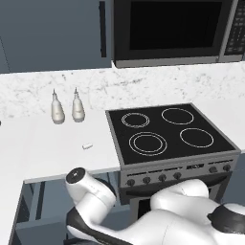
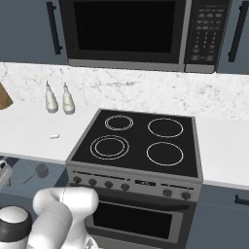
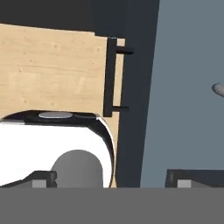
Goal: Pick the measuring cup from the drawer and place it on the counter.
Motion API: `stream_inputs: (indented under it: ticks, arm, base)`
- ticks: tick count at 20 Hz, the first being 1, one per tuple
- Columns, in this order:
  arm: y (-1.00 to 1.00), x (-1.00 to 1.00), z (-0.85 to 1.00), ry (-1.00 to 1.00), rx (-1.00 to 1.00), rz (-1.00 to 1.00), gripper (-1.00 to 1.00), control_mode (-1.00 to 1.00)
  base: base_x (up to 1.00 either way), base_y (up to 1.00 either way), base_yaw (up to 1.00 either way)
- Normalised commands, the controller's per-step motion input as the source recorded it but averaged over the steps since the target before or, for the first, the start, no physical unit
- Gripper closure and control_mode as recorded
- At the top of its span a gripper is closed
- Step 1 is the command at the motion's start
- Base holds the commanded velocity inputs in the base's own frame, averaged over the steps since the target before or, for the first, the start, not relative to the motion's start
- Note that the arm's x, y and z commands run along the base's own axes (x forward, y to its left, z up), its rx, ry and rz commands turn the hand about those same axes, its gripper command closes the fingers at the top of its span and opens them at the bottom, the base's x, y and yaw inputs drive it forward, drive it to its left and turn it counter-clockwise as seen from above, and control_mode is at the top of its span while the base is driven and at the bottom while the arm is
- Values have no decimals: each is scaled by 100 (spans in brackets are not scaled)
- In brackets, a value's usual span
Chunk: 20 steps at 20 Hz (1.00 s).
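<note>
From the left base view, the white worktop (image 1: pixel 52 148) runs to the left of the black stovetop (image 1: pixel 167 131). Two shaker bottles (image 1: pixel 67 107) stand side by side near the marbled back wall, and a tiny white block (image 1: pixel 87 145) lies on the worktop between them and the front edge. The microwave (image 1: pixel 174 31) hangs above the stovetop. Below the worktop edge, the drawer (image 1: pixel 33 206) stands pulled open; the white arm (image 1: pixel 143 215) bends low in front of it and covers much of its interior.

From the right base view, the drawer (image 2: pixel 29 177) shows its open dark blue-grey floor at lower left. The measuring cup (image 2: pixel 38 171) lies flat inside it — round bowl toward the stove side, thin handle pointing toward the lower left. A small pale object at the drawer's left edge is too cut off to identify. The shaker bottles (image 2: pixel 59 99) and the white block (image 2: pixel 54 136) sit on the worktop (image 2: pixel 29 126) above.

From the hand view, the tool (image 3: pixel 111 181) points along a blue-grey panel, with the drawer front's dark bar handle (image 3: pixel 113 76) beside a light wooden surface (image 3: pixel 52 70). Both fingertips (image 3: pixel 183 178) stand wide apart with nothing between them — the tool is released. A grey rounded shape at the right edge (image 3: pixel 218 89) cannot be identified with certainty.
</note>
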Motion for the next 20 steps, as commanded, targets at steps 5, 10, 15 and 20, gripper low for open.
stream_inputs:
  ticks: [5, 10, 15, 20]
  arm:
    - [0, 20, -68, 1, -1, 3, -100, -100]
    - [0, 22, -35, 0, 0, 1, -100, -100]
    - [0, 3, -8, 0, 0, 0, -100, -100]
    - [-5, -73, -43, 17, -1, 0, -100, -100]
  base:
    - [0, 0, 0]
    - [0, 0, 0]
    - [0, 0, 0]
    - [0, 0, 0]
